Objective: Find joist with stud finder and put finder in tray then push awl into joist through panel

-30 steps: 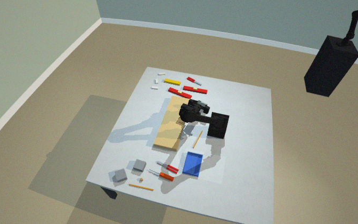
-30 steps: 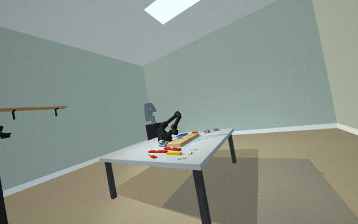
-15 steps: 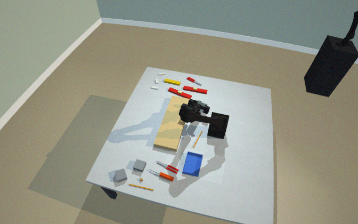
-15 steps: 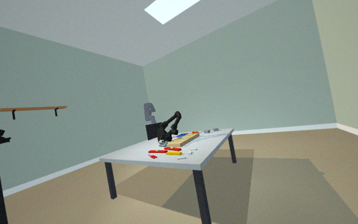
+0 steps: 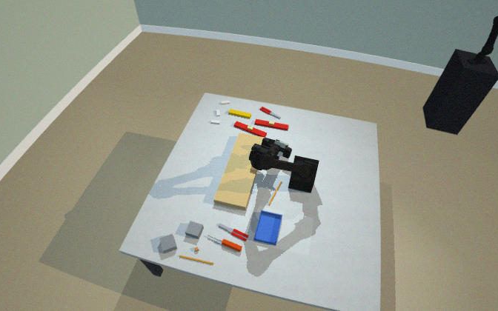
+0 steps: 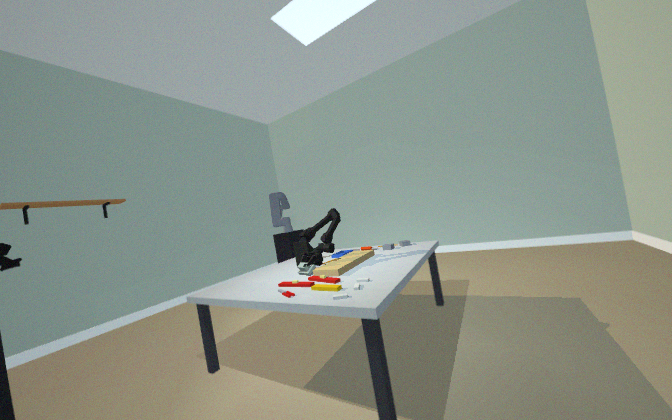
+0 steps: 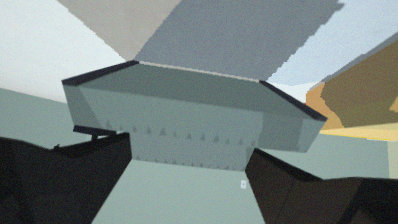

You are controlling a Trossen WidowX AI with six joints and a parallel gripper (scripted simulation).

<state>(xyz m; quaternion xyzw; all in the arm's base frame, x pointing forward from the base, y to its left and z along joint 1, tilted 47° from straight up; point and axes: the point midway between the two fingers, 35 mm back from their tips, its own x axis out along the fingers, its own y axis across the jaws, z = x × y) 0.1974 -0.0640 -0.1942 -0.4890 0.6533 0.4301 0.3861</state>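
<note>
The stud finder is a grey-green box that fills the wrist view between my two dark fingers. My gripper stands wide and grips its sides, holding it low at the far right corner of the tan floor panel. The blue tray lies empty near the panel's near end. The awl, with an orange handle and a thin tip, lies left of the tray.
Two red levels and a yellow block lie just beyond the panel's far end. A red-handled tool, two grey blocks and pencils lie around. The arm's black base stands right of the panel.
</note>
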